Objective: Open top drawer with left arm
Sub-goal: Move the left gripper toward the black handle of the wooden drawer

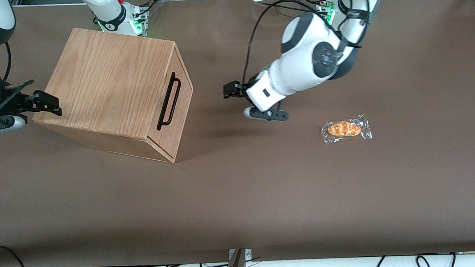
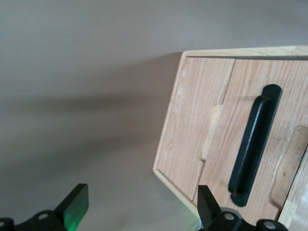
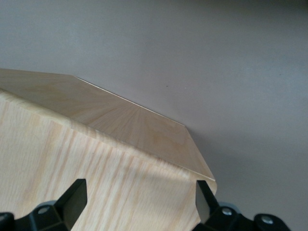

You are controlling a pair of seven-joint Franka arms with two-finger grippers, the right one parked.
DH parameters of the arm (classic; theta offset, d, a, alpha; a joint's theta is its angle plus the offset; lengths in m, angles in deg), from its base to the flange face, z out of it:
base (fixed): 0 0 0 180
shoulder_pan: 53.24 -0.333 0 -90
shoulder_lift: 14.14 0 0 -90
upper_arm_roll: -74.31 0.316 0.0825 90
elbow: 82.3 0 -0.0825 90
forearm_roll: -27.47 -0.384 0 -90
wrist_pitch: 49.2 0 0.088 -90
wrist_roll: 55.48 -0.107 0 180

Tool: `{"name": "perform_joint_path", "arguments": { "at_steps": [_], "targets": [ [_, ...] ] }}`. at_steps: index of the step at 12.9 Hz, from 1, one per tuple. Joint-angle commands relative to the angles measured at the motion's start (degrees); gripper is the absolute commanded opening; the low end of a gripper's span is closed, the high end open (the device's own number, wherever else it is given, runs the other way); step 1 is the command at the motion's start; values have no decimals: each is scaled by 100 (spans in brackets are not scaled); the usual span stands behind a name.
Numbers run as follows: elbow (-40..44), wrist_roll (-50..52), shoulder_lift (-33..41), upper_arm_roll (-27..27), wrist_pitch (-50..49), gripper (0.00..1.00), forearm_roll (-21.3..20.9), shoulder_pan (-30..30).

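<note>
Spread-fingered, the left arm's gripper point(image 1: 230, 90) faces the shut top drawer point(image 1: 178, 108), level with its bar handle point(image 1: 168, 101), well apart.

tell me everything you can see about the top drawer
The top drawer has a plain light-wood front with visible grain and one long black bar handle running along it. It sits shut in its wooden cabinet, facing the working arm's end of the table. Nothing touches it: the gripper hangs open in front of it, apart from the handle, fingers pointed toward the front. In the left wrist view a paler worn patch shows beside the handle.
</note>
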Motion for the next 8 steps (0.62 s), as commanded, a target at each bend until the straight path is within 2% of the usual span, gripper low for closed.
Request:
{"name": "perform_joint_path", "arguments": {
  "at_steps": [1,5,8],
  "targets": [
    [335,341,-357,80,497,100,130,493],
    [1283,833,-1077,80,649,100,104,995],
    [1540,975,-1307,89,701,100,86,1215]
  ]
}}
